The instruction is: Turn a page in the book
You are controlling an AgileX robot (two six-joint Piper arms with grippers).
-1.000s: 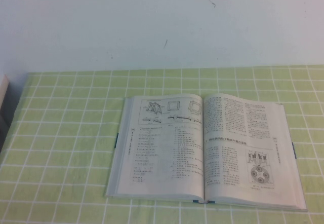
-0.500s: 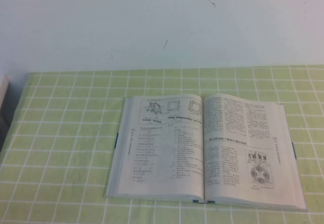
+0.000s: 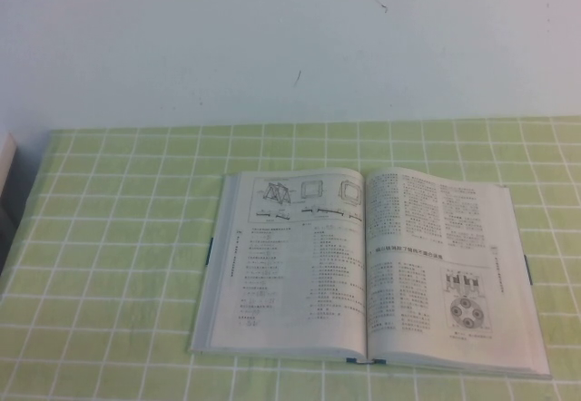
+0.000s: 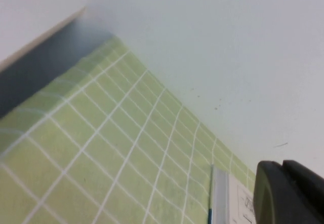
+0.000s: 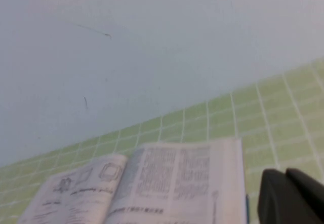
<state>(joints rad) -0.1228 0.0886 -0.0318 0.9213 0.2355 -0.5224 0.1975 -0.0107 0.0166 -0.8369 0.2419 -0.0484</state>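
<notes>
The book (image 3: 363,265) lies open and flat on the green checked cloth, right of the table's middle and near the front edge. Its right-hand page (image 3: 445,256) carries text columns and a diagram of four circles in a ring, and lies flat. Neither gripper shows in the high view. In the left wrist view my left gripper (image 4: 283,171) is shut and empty, off the book's left edge (image 4: 228,198). In the right wrist view my right gripper (image 5: 286,176) is shut and empty, beside the book's right edge (image 5: 152,183), apart from it.
A green cloth with white grid lines (image 3: 118,238) covers the table. A white wall (image 3: 272,38) rises behind it. A pale board (image 3: 4,161) stands at the table's far left edge; it also shows in the left wrist view (image 4: 30,16).
</notes>
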